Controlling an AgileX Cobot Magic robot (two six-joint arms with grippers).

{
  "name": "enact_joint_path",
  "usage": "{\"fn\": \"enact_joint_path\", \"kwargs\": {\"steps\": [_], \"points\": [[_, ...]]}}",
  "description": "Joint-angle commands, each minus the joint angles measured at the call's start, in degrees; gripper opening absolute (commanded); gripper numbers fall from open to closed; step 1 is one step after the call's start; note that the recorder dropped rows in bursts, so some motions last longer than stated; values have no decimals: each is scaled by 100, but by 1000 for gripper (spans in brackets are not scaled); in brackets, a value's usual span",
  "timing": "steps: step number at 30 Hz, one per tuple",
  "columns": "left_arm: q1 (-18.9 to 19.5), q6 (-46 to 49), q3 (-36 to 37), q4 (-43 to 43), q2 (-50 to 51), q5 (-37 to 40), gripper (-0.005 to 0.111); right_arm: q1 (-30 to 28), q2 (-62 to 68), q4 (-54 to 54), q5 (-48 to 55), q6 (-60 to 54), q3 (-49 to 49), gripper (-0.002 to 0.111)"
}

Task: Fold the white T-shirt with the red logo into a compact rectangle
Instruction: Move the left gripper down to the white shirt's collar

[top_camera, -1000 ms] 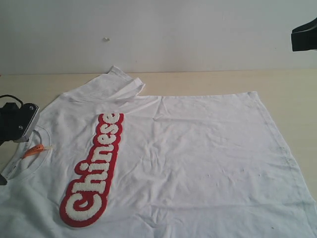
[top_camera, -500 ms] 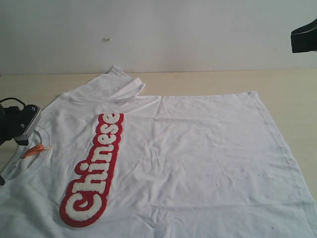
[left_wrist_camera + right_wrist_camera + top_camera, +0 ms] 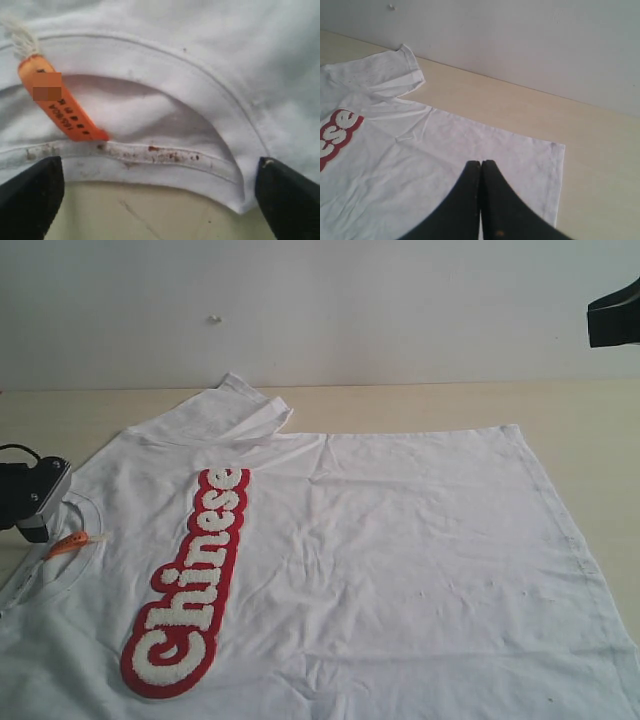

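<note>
Zero folds are showing so far: I am looking at the white T-shirt lying flat, wrinkled and face up on the table. It is filling the middle and lower part of the exterior frame, with the red logo running up the lower left and one sleeve doubled over itself at upper centre-left. I am holding the left gripper at the left edge of that frame, jaws spread wide and empty, straddling the collar near the orange tag without pinching anything. The right gripper is hanging at the upper right, clenched on nothing, clear of the cloth. I am judging the whole job as ahead: sleeves in, sides over, then halving.
</note>
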Motion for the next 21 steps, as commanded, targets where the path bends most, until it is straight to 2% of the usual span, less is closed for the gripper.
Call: {"fn": "enact_joint_path", "kwargs": {"steps": [1, 3, 12, 19, 21], "points": [[8, -7, -247, -172, 132, 217, 105, -19, 35, 22, -33, -65, -31, 0], [8, -7, -373, -322, 195, 461, 105, -19, 35, 22, -33, -65, -31, 0], [8, -158, -398, -197, 424, 488, 105, -19, 35, 22, 9, -65, -31, 0], [8, -136, -398, 11, 424, 183, 105, -19, 35, 22, 17, -169, -31, 0], [8, -136, -398, 11, 424, 167, 105, -19, 35, 22, 90, -341, -31, 4]]}}
